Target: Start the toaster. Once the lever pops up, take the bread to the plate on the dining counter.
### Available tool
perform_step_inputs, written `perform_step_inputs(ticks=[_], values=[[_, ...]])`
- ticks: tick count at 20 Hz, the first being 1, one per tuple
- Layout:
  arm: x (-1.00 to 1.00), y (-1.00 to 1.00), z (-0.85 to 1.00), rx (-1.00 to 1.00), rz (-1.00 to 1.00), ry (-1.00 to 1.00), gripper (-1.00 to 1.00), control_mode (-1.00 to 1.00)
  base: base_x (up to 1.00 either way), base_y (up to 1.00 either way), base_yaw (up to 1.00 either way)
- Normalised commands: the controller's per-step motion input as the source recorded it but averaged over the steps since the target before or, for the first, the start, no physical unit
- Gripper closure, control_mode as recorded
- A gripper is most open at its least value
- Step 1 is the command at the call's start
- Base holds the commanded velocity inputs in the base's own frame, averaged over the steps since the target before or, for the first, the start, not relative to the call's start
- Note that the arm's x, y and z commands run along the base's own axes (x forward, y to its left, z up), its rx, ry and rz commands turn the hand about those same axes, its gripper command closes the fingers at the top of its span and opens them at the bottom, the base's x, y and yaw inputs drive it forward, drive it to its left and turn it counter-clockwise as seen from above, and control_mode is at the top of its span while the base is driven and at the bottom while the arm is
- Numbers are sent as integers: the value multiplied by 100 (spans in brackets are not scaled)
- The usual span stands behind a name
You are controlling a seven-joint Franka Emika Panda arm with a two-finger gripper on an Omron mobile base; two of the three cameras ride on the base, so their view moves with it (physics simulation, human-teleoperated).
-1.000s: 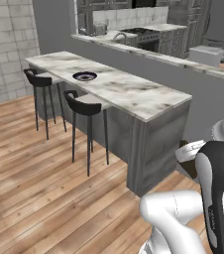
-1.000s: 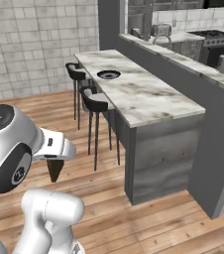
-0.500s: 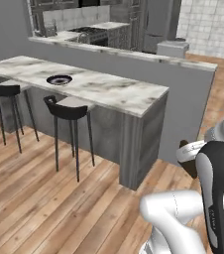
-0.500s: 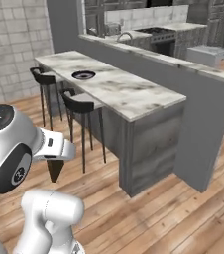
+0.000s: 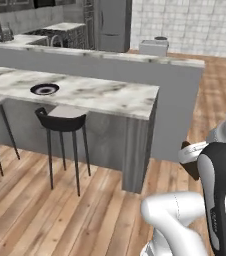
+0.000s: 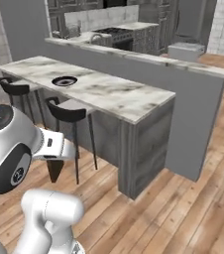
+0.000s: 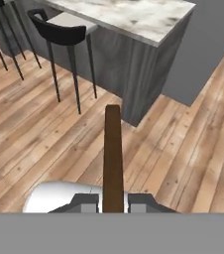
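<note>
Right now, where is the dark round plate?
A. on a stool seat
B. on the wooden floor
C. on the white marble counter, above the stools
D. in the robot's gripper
C: the plate sits on top of the dining counter, above the black stool, while the gripper pinches the brown bread edge-on.

A home kitchen here: long marble bench (image 5: 100, 97) with black bar stools (image 5: 61, 122) tucked beneath, plank wood floor (image 5: 45, 215), tiled wall (image 5: 195, 22), tall fridge (image 5: 112, 25) and cabinets behind the half-wall.
</note>
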Motion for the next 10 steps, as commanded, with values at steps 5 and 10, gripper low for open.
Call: perform_step_inputs(ticks=[5, 10], values=[[0, 0, 0, 0, 0, 0, 100, 100, 20, 100, -42], [0, 0, 0, 0, 0, 0, 100, 100, 21, 87, -35]])
